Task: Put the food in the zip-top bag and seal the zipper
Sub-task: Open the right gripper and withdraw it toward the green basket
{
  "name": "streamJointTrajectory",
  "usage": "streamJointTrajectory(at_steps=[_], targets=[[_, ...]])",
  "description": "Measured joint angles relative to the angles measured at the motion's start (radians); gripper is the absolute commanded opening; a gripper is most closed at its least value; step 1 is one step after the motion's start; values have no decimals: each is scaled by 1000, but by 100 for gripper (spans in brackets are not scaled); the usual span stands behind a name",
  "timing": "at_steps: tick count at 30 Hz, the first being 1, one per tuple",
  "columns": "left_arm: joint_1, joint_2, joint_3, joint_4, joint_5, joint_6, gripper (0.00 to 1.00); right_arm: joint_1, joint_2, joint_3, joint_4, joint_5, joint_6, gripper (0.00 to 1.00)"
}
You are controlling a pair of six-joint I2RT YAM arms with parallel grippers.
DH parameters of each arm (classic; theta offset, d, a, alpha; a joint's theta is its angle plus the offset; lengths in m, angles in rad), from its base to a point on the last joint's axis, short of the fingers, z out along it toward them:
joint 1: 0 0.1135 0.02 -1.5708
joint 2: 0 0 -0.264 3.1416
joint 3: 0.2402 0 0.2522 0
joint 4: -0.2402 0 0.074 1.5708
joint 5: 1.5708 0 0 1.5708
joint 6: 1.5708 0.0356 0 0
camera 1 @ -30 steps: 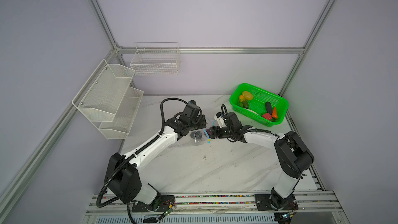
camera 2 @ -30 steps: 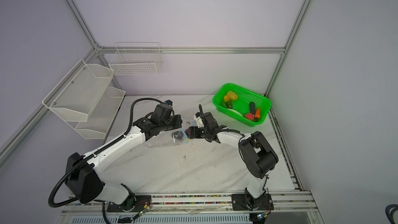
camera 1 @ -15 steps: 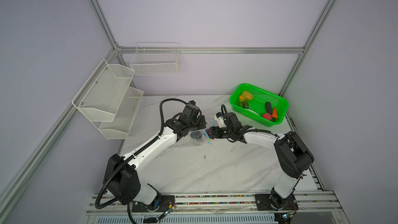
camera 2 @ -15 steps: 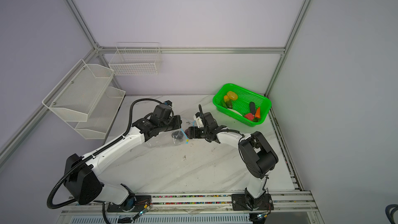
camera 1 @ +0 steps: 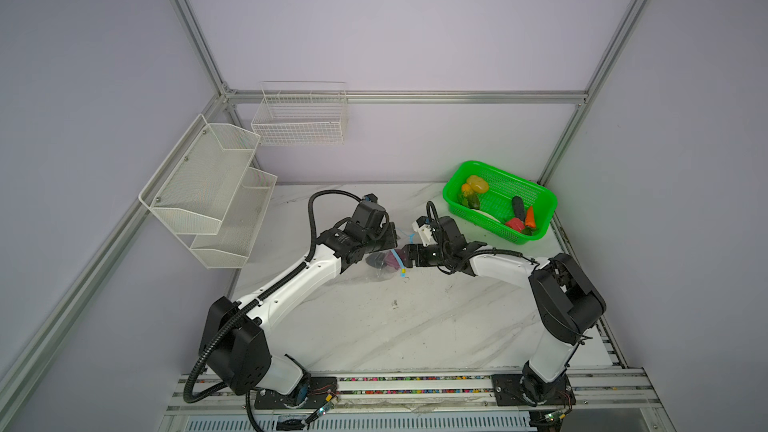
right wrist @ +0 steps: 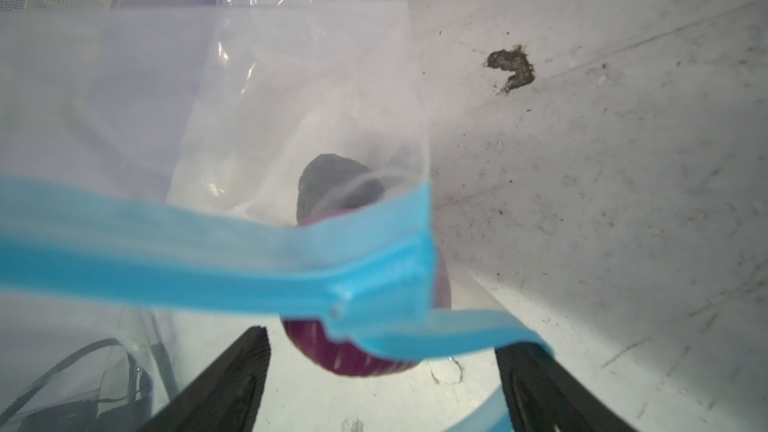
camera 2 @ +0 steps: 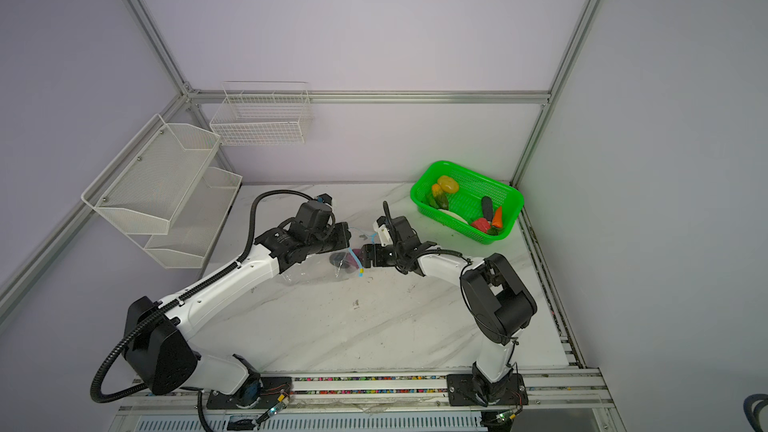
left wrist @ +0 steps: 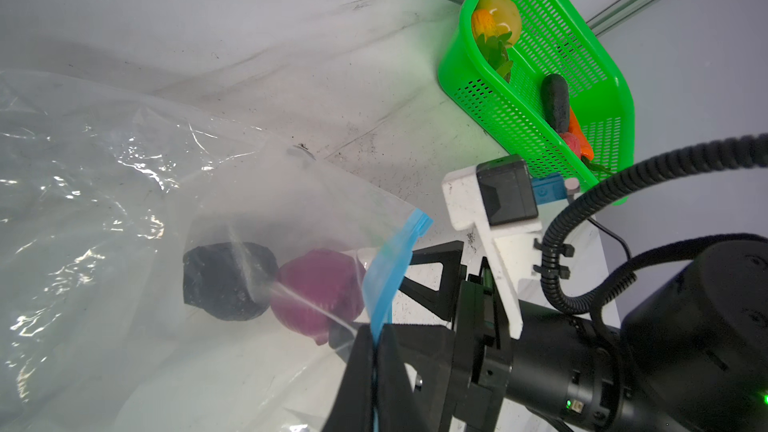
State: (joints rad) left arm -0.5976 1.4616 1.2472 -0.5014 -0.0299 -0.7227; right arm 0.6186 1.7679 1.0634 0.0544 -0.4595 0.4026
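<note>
The clear zip-top bag (camera 1: 365,274) (left wrist: 104,201) lies on the marble table, its mouth facing right. My left gripper (left wrist: 376,351) is shut on the blue zipper (left wrist: 395,251) (right wrist: 208,259) and holds that edge up. A dark piece of food (left wrist: 228,280) and a purple one (left wrist: 320,292) (right wrist: 353,355) sit just inside the mouth. My right gripper (right wrist: 390,338) (camera 1: 409,257) stands open at the mouth, fingers either side of the purple piece and apart from it. The yellow slider (camera 1: 402,272) hangs at the zipper's near end. More food, yellow (camera 1: 477,184), dark (camera 1: 518,206), carrot (camera 1: 529,216) and red (camera 1: 515,224), lies in the green basket (camera 1: 540,201).
White mesh shelves (camera 1: 208,184) hang on the left wall and a wire basket (camera 1: 299,118) on the back wall. The green basket stands at the table's back right corner. A dirt mark (camera 1: 394,304) (right wrist: 511,70) lies in front of the bag.
My right gripper's jaws have spread wider at the bag's mouth. Both arms stay almost where they were, and the left still pinches the zipper.
</note>
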Motion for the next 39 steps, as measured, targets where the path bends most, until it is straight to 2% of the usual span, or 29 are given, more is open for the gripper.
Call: streamJointTrajectory(at_steps=[6,14,19,26,33,39], targets=[[0,0,0,1,-1,0,0,0,-20,19,-32,15,-11,88],[0,0,0,4,-4,1,0,0,-129,41,-78,62,-34,87],[0,0,0,6,-4,1,0,0,-179,72,-108,115,-53,86],[0,0,0,6,-7,5,0,-15,-192,162,-193,246,-121,86],[0,0,0,5,-13,9,0,-87,-201,254,-266,373,-188,85],[0,0,0,4,-23,10,0,-199,-201,306,-293,459,-228,84]])
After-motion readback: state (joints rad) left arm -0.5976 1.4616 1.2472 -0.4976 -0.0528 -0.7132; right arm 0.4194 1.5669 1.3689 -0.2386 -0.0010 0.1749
